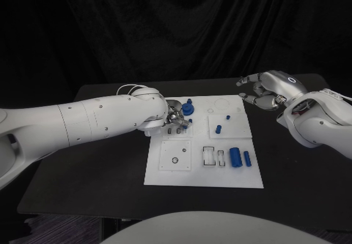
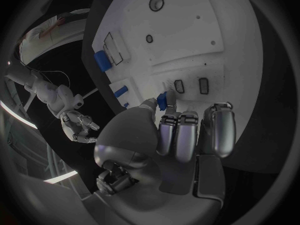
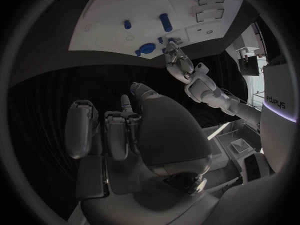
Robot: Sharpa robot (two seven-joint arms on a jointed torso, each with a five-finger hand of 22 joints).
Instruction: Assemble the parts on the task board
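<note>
A: State the condition of the left hand point(image 1: 173, 116).

B: The left hand is positioned over the upper-left section of the task board point(image 1: 165, 175). In the left wrist view it pinches a small blue part point(image 2: 162, 100) between the thumb and a finger. The part sits just above two dark rectangular slots point(image 2: 190, 85) in the board.

A: And the right hand point(image 1: 262, 92)?

B: The right hand hovers past the far right corner of the board, above the table point(image 1: 88, 168). Its fingers are curled inward, and the right wrist view shows nothing between them. It touches no part.

A: List the parts on the board, working outward from the left hand.

B: A blue round part point(image 1: 187, 108) stands just beside the left hand, toward the far edge. Further right, a small blue peg point(image 1: 227, 117) and a short blue cylinder point(image 1: 218, 129) sit on a raised square plate. Near the front right, a large blue cylinder point(image 1: 235, 157) lies beside a thinner blue rod point(image 1: 248, 159); two empty rectangular recesses point(image 1: 213, 156) lie immediately left of them. A square plate with a round hole point(image 1: 175, 160) occupies the front left.

A: Location of the board?

B: It lies in the middle of the black table, between both arms.
</note>
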